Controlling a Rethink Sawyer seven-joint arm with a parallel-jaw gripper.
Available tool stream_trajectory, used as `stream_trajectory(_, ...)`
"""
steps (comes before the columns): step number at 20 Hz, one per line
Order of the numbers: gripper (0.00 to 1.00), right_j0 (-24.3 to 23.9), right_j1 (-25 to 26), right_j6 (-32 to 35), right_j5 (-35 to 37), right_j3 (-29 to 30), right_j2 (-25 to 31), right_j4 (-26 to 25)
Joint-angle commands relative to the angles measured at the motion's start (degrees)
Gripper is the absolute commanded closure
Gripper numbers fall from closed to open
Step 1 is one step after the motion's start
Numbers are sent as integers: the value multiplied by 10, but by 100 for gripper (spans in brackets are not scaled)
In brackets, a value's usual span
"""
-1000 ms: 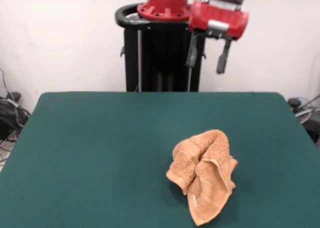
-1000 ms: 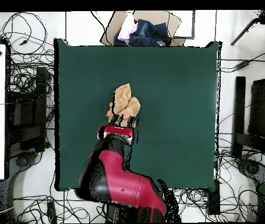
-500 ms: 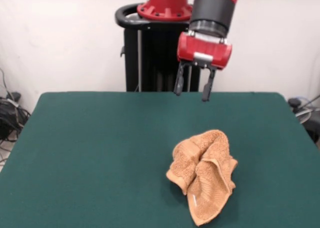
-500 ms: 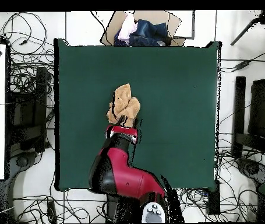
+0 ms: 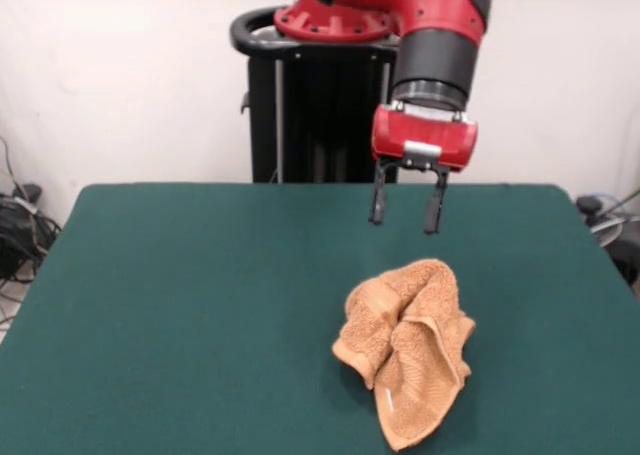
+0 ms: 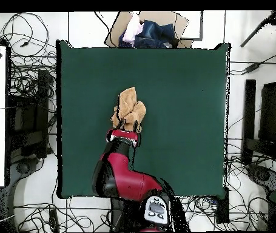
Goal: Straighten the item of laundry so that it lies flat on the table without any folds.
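One towel (image 5: 405, 345), crumpled in heap on green surface (image 5: 180, 305), just below and camera-ward of hand (image 5: 405, 213). Hand released, empty, hovering — approach step. Next: descend, pinch exposed edge, pull flat.

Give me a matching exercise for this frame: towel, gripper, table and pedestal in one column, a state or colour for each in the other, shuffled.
Things:
1. towel
2. gripper
3. table
4. pedestal

States or colours:
A. dark green, flat
B. open, hanging in the air above the table
C. black, upright behind the table
D. orange-tan, crumpled in a heap

Pairs: 1-D, 2-B, 3-A, 4-C
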Motion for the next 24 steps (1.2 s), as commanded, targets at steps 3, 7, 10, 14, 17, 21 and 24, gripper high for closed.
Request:
stream_trajectory(3, 0, -32, 74, 179, -55, -81, 87, -24)
stream_trajectory(7, 0, -43, 96, 188, -81, -95, 98, -32)
stream_trajectory(10, 0, -44, 109, 191, -101, -98, 103, -27)
stream_trajectory(14, 0, -42, 123, 196, -129, -99, 106, -17)
stream_trajectory(17, 0, -46, 130, 194, -142, -101, 110, -18)
stream_trajectory(21, 0, -53, 140, 191, -147, -107, 119, -23)
stream_trajectory(24, 0, -55, 149, 182, -136, -111, 121, -22)
